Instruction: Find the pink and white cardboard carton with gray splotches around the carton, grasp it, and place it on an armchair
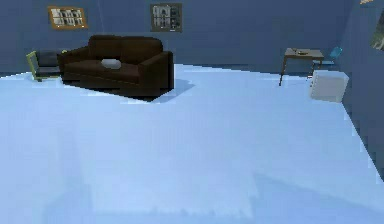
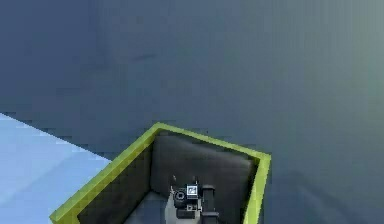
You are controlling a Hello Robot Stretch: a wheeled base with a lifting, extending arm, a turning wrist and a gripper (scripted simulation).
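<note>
In the arm side view, an armchair (image 2: 205,160) with yellow-green edging and dark grey cushions stands against the blue wall. My gripper (image 2: 177,194) shows low over its seat, beside the two small white squares at the arm's end. The seat lies right behind it, so I cannot tell whether it holds anything. In the forward view, another small armchair (image 1: 44,64) stands at the far left, beside the sofa.
A dark brown sofa (image 1: 115,65) with a grey cushion (image 1: 110,63) stands at the back left under two framed pictures (image 1: 67,17). A small wooden table (image 1: 301,56) and a white box (image 1: 328,85) stand at the back right. Pale blue floor (image 1: 190,150) spreads across the middle.
</note>
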